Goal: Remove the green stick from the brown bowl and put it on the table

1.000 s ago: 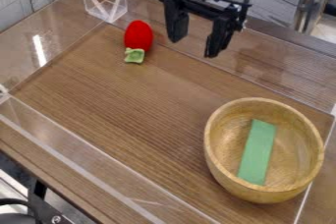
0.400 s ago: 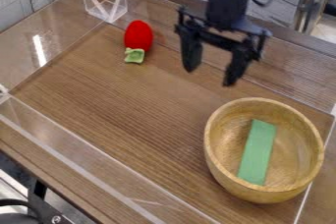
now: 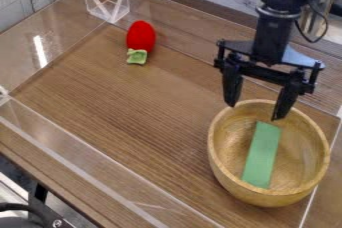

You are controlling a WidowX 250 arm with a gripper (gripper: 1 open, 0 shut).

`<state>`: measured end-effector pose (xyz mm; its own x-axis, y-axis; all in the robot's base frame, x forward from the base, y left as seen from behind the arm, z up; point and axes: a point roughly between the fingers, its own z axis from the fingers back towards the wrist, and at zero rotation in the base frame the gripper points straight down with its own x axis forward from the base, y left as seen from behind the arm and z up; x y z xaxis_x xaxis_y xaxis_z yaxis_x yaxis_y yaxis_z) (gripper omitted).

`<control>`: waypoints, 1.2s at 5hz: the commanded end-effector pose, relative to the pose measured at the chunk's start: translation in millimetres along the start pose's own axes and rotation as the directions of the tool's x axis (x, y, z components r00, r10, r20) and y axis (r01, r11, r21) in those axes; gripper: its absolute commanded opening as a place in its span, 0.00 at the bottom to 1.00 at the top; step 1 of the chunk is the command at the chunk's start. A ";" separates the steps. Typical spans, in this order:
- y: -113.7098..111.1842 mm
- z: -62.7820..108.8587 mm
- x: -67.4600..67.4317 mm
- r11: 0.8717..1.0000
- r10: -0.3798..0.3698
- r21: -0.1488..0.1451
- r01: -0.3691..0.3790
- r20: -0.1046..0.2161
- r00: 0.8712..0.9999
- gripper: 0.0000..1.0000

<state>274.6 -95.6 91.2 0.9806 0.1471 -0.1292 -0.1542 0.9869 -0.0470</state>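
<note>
The claw (image 3: 258, 100) is held wide open above the far part of the brown bowl (image 3: 267, 194), with its two dark fingers spread well apart, one toward the left of the view and one toward the right. Nothing is gripped between them. Whether the bowl's rim is touched by either fingertip cannot be told from this angle. The dark arm (image 3: 274, 12) is seen reaching down to the claw from the top of the view.

The green stick (image 3: 262, 156) is found inside the bowl, just nearer to the camera than the claw, and is not grasped. It is seen as a flat, light-green rectangular block with a matte, evenly coloured face. It is laid lengthwise from the far side of the bowl toward the near side, slightly slanted, with its far end placed a little more to the right.

The bowl is wide, round and shallow, in light tan wood with a thick rim, and is set on the brown wood-grain table (image 3: 127, 122) at the right of the view. Well apart from it, toward the upper left, a red strawberry-like toy (image 3: 140, 36) with a light-green end is laid on the tabletop. Clear acrylic walls (image 3: 107, 0) are seen at the table's far left corner.
</note>
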 end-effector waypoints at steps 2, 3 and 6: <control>-15.6 -10.2 7.0 0.999 0.027 -0.027 -0.026 0.049 0.998 1.00; -21.3 -7.0 5.6 0.999 0.035 -0.024 -0.034 0.077 0.996 1.00; -19.0 -12.5 6.1 0.999 0.028 -0.031 -0.024 0.125 0.992 1.00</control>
<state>276.1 -113.7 60.4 0.9809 0.1843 -0.0615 -0.1869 0.9816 -0.0392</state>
